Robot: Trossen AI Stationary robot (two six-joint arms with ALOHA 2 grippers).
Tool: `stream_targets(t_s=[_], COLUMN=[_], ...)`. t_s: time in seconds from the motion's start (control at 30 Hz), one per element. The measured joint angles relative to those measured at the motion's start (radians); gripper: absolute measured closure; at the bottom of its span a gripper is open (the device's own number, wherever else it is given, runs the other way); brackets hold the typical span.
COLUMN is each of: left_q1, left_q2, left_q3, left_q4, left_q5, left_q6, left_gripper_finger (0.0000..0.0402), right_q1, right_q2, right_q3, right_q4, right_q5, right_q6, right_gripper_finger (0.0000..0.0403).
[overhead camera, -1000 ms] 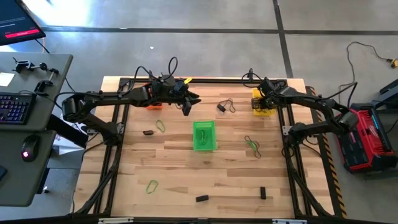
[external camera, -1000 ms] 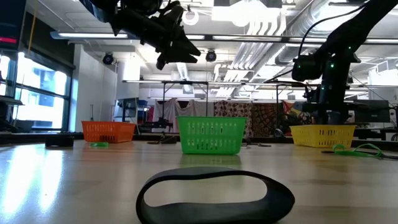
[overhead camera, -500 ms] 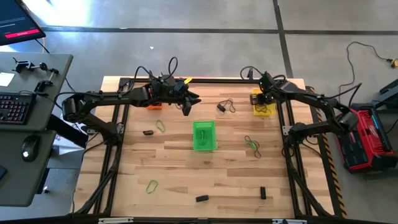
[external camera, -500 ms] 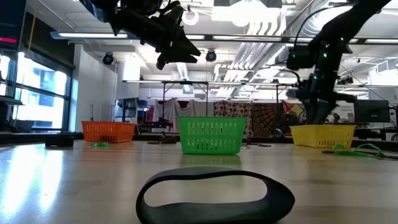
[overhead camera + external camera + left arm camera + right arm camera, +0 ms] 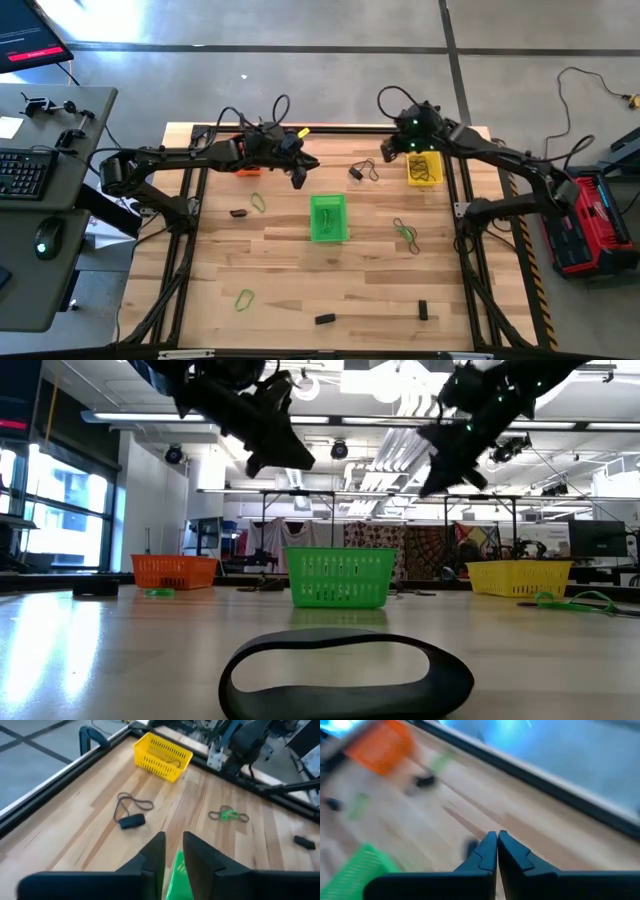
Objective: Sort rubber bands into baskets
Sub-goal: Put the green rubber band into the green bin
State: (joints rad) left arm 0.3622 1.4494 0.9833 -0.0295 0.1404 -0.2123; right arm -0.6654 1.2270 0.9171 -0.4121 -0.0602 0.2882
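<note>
Left gripper (image 5: 171,851) above tabletop near far edge, by green basket (image 5: 328,218): fingers narrowly parted, empty. Right gripper (image 5: 497,851) beside yellow basket (image 5: 423,167): fingers together, empty.

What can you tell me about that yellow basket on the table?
The yellow basket is a small rectangular bin that looks like plastic, with slotted, lattice-like walls and an open top. It stands upright on the wooden table, near the far right corner, close to the black frame rail. In the left wrist view a thin dark loop, apparently a rubber band, lies inside it. Nothing grips it: the right gripper hangs in the air beside it, toward the table's middle, fingers shut and empty.
</note>
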Motion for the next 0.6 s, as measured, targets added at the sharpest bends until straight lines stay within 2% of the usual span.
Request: stream_targets(t_s=[0.13,0.23,0.47,0.6], left_q1=[0.0,0.006,0.067,0.128], left_q2=[0.0,0.0,0.0,0.0], left_q3=[0.0,0.0,0.0,0.0], left_q4=[-0.03,-0.059,-0.153,-0.255], left_q5=[-0.036,-0.073,-0.1,-0.094], left_q6=[0.025,0.02,-0.112,-0.153], left_gripper_finger=[0.0381,0.0397,0.0401,0.0401], right_q1=[0.071,0.117,0.213,0.238], right_q2=[-0.018,-0.018,-0.018,-0.018], right_q3=[-0.012,-0.013,-0.014,-0.015], right_q4=[0.13,0.153,0.162,0.247], right_q5=[-0.007,-0.022,-0.023,-0.023], right_q6=[-0.027,-0.028,-0.025,0.011], right_gripper_finger=[0.0402,0.0402,0.0402,0.0403])
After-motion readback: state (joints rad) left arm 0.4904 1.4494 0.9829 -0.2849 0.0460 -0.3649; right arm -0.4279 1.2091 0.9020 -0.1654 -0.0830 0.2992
